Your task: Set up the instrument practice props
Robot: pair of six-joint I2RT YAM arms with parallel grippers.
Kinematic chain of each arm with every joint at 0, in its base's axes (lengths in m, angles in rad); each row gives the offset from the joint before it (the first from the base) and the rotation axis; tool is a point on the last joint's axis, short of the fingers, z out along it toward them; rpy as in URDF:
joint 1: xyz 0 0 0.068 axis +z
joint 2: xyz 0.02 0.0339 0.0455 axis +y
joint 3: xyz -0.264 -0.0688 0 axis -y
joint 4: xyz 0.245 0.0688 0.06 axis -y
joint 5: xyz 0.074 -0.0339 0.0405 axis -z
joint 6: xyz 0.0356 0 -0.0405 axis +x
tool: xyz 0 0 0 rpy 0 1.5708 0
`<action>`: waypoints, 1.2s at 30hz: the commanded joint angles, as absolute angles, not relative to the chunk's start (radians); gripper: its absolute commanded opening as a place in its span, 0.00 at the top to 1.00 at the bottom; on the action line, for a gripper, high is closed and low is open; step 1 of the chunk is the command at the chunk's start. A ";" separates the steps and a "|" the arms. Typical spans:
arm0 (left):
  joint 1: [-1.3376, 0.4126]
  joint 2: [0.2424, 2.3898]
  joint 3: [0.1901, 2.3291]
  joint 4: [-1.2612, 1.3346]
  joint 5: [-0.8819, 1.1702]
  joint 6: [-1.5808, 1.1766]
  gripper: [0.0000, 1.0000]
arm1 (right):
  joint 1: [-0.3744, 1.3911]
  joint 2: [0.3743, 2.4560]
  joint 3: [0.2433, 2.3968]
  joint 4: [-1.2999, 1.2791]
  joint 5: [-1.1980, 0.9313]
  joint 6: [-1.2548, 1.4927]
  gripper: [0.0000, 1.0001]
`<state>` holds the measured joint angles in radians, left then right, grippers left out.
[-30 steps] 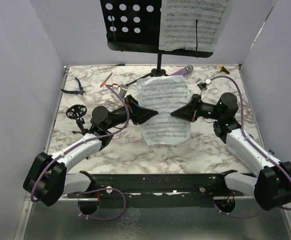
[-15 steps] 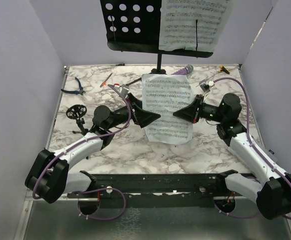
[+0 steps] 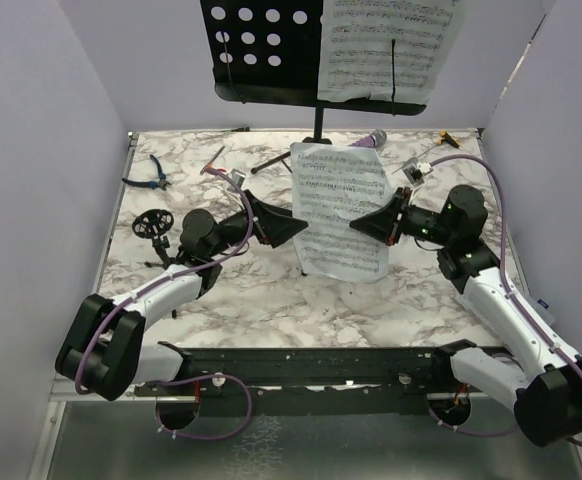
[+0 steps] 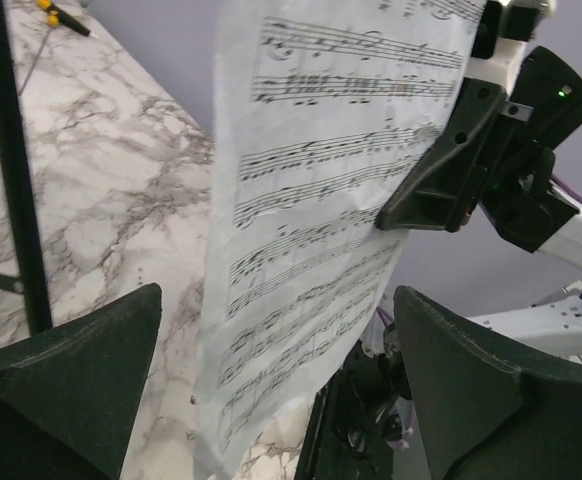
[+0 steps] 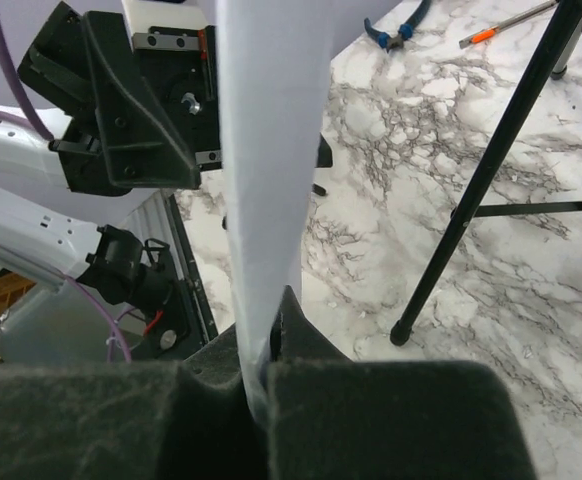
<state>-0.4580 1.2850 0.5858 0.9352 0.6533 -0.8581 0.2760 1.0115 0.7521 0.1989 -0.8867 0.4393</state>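
Your right gripper (image 3: 378,222) pinches the right edge of the white printed sheet-music page (image 3: 339,205), holding it upright above the marbled table (image 3: 221,290). Your left gripper (image 3: 286,222) gapes wide and empty. Only its wrist view shows the page framed between its fingers, touching neither.

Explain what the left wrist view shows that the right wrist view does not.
Only left wrist: the printed staves on the sheet-music page and a yellow tool. Only right wrist: blue-handled pliers, the foot of the music stand, the page edge-on in the shut right claw. Both: the page, the stand, the marble table.
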 commanded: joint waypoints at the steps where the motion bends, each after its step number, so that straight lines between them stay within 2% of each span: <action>1: -0.389 1.292 0.544 0.948 0.637 -0.913 0.01 | 0.283 1.032 0.805 0.143 -0.864 0.372 1.00; 8: -0.322 1.247 0.563 0.859 0.664 -0.876 0.02 | 0.326 1.045 0.834 0.134 -0.855 0.344 1.00; 18: -0.314 1.117 0.837 0.208 0.447 -0.482 0.02 | 0.384 1.019 0.898 0.111 -0.823 0.284 1.00; 22: -0.311 1.117 0.981 0.034 0.351 -0.391 0.03 | 0.393 1.006 0.949 0.114 -0.809 0.275 1.00; 36: -0.299 1.121 1.344 -0.198 0.164 -0.260 0.11 | 0.394 1.048 1.181 0.157 -0.764 0.306 1.00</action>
<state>-0.3084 1.1297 1.2564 -0.0937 0.2451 -0.3222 0.3870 1.0302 1.1244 0.1234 -0.8013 0.2913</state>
